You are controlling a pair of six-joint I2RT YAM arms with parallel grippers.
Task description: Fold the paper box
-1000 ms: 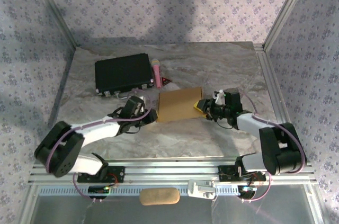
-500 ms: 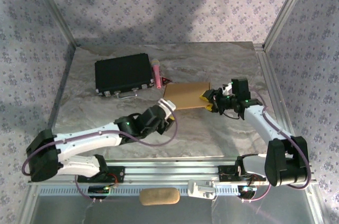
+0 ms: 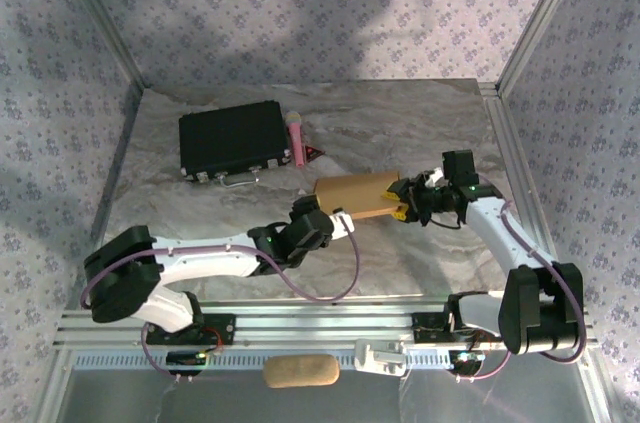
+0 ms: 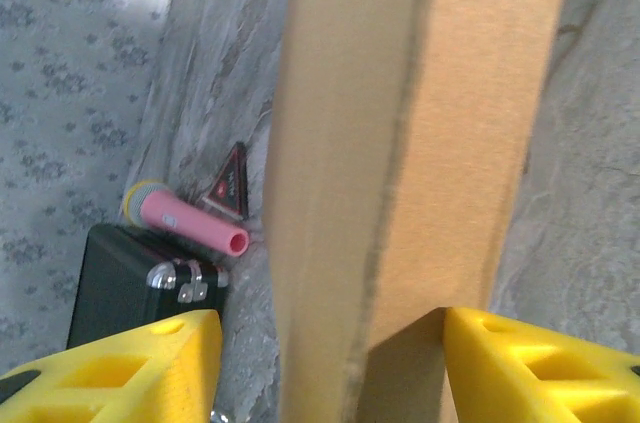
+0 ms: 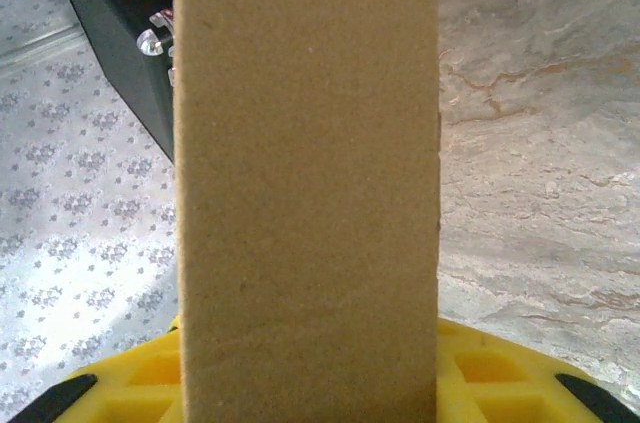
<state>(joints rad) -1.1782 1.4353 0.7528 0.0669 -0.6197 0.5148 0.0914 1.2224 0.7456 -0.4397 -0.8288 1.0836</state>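
Black case point(image 3: 232, 140), pink microphone point(image 3: 297, 139) seemingly block the far-left table point(image 3: 420, 113).

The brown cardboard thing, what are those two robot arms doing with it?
They are turning a paper box. The right gripper pinches its right end and holds it tipped up on edge. The left gripper is open, with its yellow fingers on either side of the box's other end. A black case and a pink microphone lie behind, untouched.

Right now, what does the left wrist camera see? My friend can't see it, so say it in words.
A tan paper box runs up the middle, between the left pincer's open yellow fingers. Behind it on the grey table lie a pink microphone and a black case.
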